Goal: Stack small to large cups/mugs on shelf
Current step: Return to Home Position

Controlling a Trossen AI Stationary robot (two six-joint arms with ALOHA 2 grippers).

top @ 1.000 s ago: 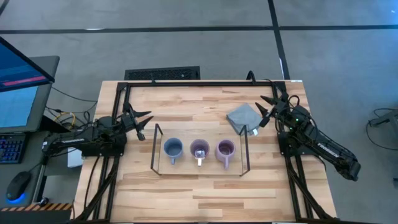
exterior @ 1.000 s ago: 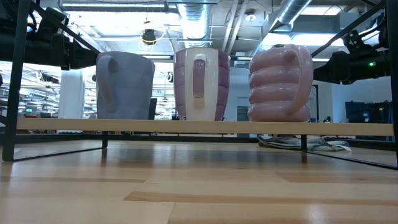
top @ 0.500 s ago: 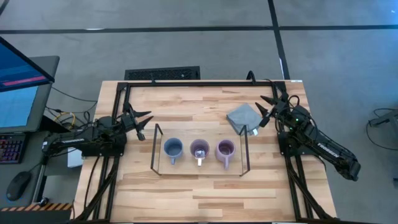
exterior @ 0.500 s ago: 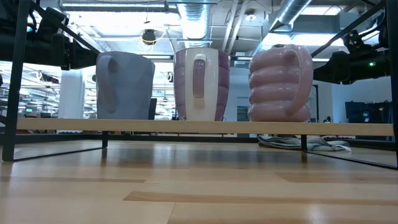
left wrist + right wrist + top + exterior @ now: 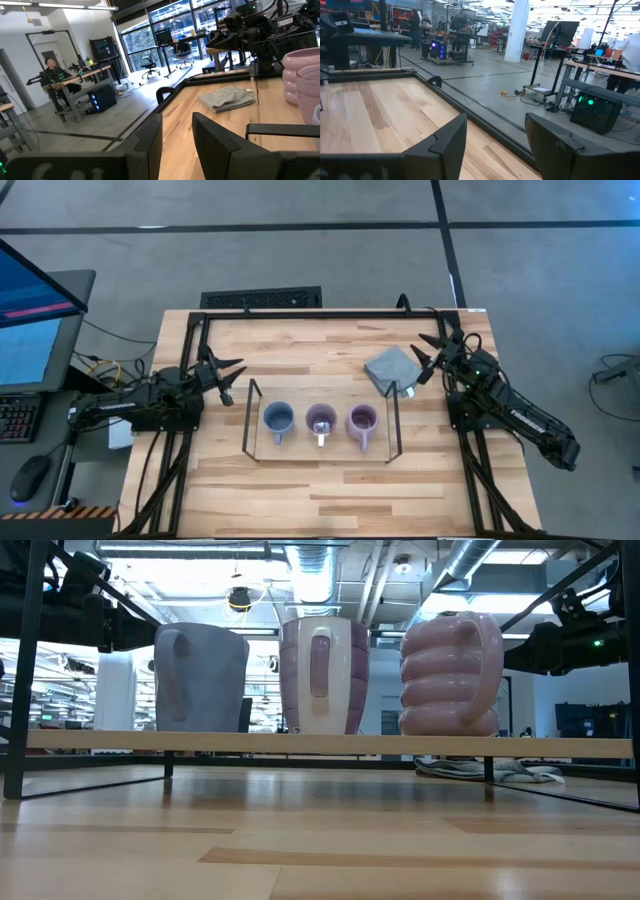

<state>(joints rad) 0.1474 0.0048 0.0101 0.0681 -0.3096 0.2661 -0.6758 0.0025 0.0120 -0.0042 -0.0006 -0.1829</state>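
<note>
Three mugs stand upright in a row on the shelf's wood board (image 5: pixel 320 448): a blue-grey mug (image 5: pixel 277 419) on the left, a white-banded, ribbed lavender mug (image 5: pixel 321 421) in the middle, a ribbed lavender mug (image 5: pixel 362 420) on the right. In the low view they are the blue-grey mug (image 5: pixel 200 678), the middle mug (image 5: pixel 320 675) and the right mug (image 5: pixel 450 675). My left gripper (image 5: pixel 232 376) waits open left of the shelf. My right gripper (image 5: pixel 428 357) waits open at the right, beside the grey cloth. Both touch nothing.
A folded grey cloth (image 5: pixel 392 370) lies on the table behind the shelf's right end. A black metal frame (image 5: pixel 300 313) runs around the table. The shelf's wire end frames (image 5: pixel 249 420) stand at both ends. Bare wood lies in front of the shelf (image 5: pixel 320 490).
</note>
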